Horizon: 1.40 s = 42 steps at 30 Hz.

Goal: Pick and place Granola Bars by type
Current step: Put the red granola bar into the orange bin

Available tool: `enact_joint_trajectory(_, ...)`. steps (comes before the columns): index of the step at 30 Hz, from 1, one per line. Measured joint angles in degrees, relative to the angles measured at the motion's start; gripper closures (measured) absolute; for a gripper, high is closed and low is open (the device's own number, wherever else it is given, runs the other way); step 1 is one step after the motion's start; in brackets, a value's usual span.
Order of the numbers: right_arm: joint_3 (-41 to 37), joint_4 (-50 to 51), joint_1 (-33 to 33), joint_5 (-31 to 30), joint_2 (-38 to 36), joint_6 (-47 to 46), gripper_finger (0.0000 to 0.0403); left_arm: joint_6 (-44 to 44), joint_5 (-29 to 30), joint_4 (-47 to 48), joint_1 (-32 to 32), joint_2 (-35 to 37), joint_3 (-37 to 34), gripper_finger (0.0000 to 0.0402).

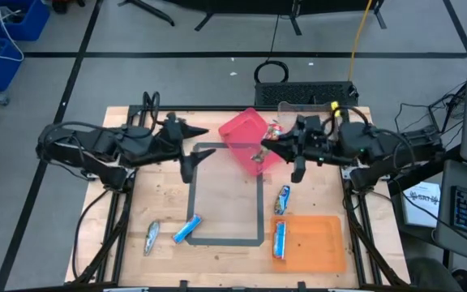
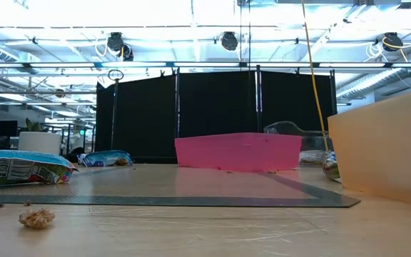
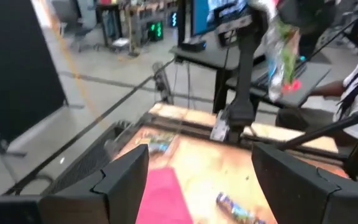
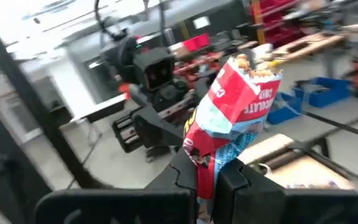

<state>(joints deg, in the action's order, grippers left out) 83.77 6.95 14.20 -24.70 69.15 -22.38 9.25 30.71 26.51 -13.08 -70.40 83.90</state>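
- Nearest the bench's front edge [image 1: 217, 272] lies an orange tray [image 1: 319, 242], with a blue-wrapped bar [image 1: 280, 241] on its left side.
- Left of it, a blue bar [image 1: 186, 229] lies across the corner of a grey tape rectangle [image 1: 261, 212], and a silver bar [image 1: 152, 238] lies further left, just beside it; in the low view a crumb [image 2: 37, 218] lies on the wood near the blue bar.
- Another blue bar [image 1: 283, 199] lies just behind the orange tray, outside the tape.
- The right claw [image 1: 264, 148] hangs over the pink bin [image 1: 240, 130] — fingers clamped together on a red-and-light-blue bar [image 4: 232, 109], which sticks up between them.
- The left claw [image 1: 191, 148] hovers above the tape rectangle's far left corner, fingers [image 3: 122, 180] apart and holding nothing.
- To the right of the pink bin stands a clear container [image 1: 298, 108] at the bench's far edge.
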Motion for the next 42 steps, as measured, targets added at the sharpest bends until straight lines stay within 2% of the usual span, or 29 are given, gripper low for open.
enact_joint_trajectory(7, 0.37, 6.48, 8.44, -17.41, -2.2, -4.96, 0.0398, 5.02, 0.45, 9.78, 0.0, 3.31, 0.0, 0.014)
enact_joint_trajectory(11, 3.45, 10.5, 13.4, -26.54, -1.68, -6.07, 0.0398, 6.44, 0.46, 14.55, 0.0, 4.95, 0.0, 0.0151)
enact_joint_trajectory(16, 8.93, 13.28, 18.21, -34.39, 0.19, -5.24, 0.0398, 9.39, 0.78, 18.3, 0.0, 7.37, -0.02, 0.0149)
enact_joint_trajectory(24, 14.0, 15.72, 24.16, -45.36, 3.41, -6.93, 0.0399, 9.08, 0.89, 19.42, 0.0, 12.29, -0.02, 0.0123)
enact_joint_trajectory(30, 14.16, 15.58, 27.41, -49.23, 5.9, -16.15, 0.0399, 9.27, 0.94, 22.21, 0.0, 15.35, -0.02, 0.0111)
enact_joint_trajectory(39, 14.14, 16.81, 29.44, -48.54, 13.6, -37.96, 0.0399, 10.72, 0.84, 25.23, 0.0, 17.22, -0.02, 0.0118)
enact_joint_trajectory(42, 14.14, 23.66, 30.1, -45.62, 14.88, -49.25, 0.0399, 10.61, 0.86, 26.09, 0.0, 17.32, -0.02, 0.0123)
